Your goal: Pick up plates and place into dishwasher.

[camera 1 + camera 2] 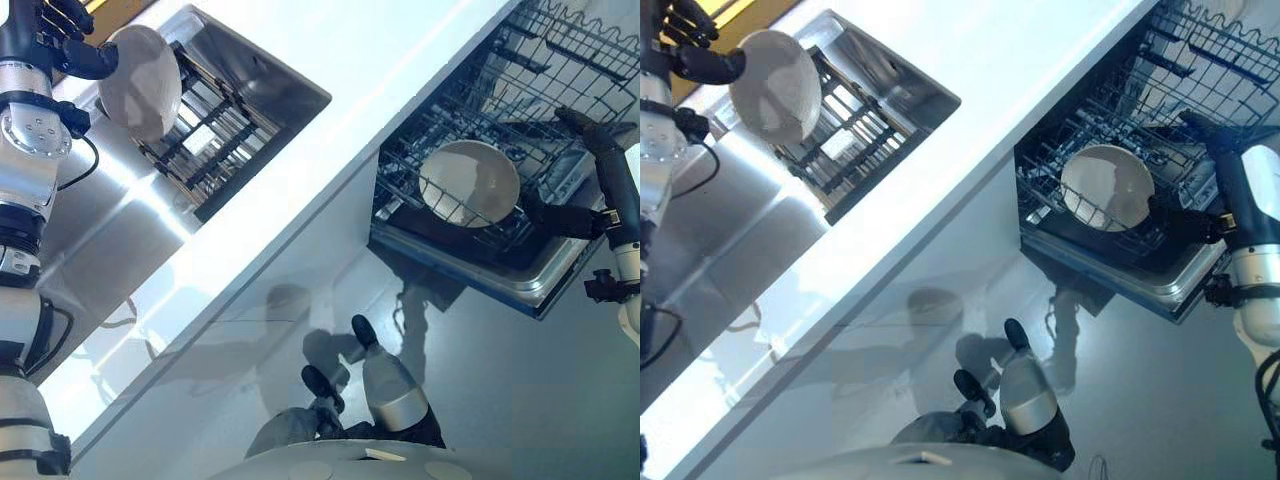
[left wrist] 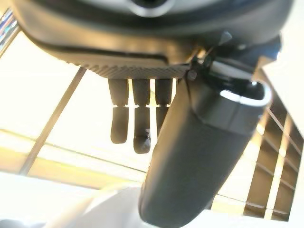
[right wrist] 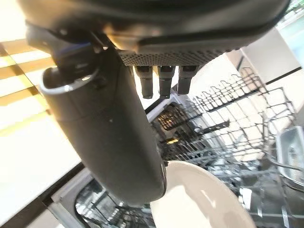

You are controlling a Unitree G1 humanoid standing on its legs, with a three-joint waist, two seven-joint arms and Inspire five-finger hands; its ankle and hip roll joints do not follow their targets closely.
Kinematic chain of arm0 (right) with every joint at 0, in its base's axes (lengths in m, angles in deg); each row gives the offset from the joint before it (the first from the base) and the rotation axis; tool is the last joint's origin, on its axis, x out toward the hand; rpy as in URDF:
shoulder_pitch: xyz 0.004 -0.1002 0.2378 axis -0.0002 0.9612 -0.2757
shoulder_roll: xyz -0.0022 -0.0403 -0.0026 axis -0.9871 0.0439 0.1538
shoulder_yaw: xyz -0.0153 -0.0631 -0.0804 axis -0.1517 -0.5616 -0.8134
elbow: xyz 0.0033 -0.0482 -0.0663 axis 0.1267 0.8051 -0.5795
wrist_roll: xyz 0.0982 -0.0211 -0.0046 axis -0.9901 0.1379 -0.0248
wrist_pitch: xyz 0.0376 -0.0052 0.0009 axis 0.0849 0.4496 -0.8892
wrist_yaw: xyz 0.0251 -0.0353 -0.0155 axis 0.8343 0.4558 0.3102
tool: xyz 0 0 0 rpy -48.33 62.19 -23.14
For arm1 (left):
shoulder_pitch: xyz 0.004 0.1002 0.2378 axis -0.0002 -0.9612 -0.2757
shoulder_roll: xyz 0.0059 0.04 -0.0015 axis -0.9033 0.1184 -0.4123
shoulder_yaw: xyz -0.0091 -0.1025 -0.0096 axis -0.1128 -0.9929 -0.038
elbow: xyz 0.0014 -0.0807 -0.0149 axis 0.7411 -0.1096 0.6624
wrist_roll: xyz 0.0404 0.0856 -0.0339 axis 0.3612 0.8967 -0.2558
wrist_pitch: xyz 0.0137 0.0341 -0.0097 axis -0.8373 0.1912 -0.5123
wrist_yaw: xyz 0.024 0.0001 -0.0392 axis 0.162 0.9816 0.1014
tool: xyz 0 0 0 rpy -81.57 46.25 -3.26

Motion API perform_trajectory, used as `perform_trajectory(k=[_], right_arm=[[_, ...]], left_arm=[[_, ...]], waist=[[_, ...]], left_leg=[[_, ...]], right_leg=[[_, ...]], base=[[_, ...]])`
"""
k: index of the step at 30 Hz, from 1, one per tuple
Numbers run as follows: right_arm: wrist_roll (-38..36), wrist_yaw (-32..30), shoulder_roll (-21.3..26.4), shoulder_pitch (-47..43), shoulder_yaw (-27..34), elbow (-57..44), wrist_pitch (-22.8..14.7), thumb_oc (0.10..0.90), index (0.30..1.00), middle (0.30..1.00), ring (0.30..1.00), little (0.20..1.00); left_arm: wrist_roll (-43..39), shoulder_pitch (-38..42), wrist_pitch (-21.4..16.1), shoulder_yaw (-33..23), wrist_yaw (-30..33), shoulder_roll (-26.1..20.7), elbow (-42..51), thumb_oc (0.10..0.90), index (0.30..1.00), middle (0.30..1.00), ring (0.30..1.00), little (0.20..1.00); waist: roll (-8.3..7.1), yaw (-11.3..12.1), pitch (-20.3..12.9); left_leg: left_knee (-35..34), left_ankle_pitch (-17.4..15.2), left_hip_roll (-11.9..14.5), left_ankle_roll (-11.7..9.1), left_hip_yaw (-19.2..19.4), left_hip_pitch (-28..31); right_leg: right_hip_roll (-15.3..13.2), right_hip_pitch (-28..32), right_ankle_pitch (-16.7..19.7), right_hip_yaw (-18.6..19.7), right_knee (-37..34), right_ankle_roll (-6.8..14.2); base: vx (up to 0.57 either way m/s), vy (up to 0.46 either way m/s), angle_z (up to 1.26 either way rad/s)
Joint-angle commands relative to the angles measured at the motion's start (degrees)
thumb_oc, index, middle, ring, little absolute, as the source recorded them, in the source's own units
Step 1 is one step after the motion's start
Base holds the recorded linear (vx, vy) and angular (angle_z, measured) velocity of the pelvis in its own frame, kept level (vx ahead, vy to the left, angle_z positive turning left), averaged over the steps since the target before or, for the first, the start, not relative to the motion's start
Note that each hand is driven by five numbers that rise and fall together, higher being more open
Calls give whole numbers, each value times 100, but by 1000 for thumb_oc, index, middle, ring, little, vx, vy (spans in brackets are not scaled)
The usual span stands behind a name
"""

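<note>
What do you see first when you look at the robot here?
Two white plates, one in a dark hand, the other in the dishwasher. The left hand holds a plate up over the sink's drying rack, while the right hand is open beside the other plate in the open dishwasher's lower rack.

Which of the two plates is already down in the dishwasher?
The plate beside the open right hand, standing in the dishwasher's lower rack. The other plate is up over the sink's rack, in the left hand.
</note>
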Motion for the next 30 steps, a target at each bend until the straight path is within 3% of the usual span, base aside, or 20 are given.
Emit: perform_trajectory(k=[1,14,21,25,26,27,30], right_arm=[[10,-223,591,133,428,-578,-424,800,900,900,900,900],[-210,-61,571,202,490,-601,-473,800,900,900,900,900],[-264,-33,554,148,474,-654,-396,800,900,900,900,900],[-262,7,560,107,444,-690,-281,800,900,900,900,900],[-247,20,569,61,418,-703,-194,800,900,900,900,900],[-245,21,575,54,413,-707,-168,800,900,900,900,900],[-231,58,577,45,434,-708,-126,800,900,900,900,900]], left_arm=[[-237,419,-329,54,206,-291,72,100,300,300,300,200],[-855,506,-680,74,-80,-248,165,100,300,300,300,200],[-1019,661,-481,265,-446,-190,335,100,300,300,300,200],[-1090,537,-117,270,-886,-129,318,100,300,300,300,200],[-1055,376,-4,263,-1250,-44,200,270,446,446,446,370],[-1024,347,-8,270,-1315,-27,186,800,900,900,900,900],[-1209,206,192,395,-2163,1,260,800,900,900,900,900]], waist=[[43,100,-1216],[32,72,-1325],[11,99,-1397],[8,122,-1413],[19,129,-1394],[23,131,-1389],[58,131,-1357]], left_leg=[[95,-254,-66,-14,-198,47],[84,-241,-54,-34,-190,81],[81,-254,-44,-20,-208,109],[84,-255,-53,-13,-238,111],[90,-257,-58,-4,-251,119],[92,-260,-60,-1,-253,122],[99,-248,-73,5,-274,108]], right_leg=[[79,169,-775,-127,429,518],[89,191,-725,-74,399,549],[92,212,-717,-82,400,557],[94,214,-721,-78,407,559],[86,220,-721,-71,408,563],[83,221,-721,-72,409,563],[80,200,-704,-51,420,571]], base=[[0,0,0],[0,0,0],[0,0,0],[0,0,0],[0,0,0],[6,32,4],[8,25,4]])
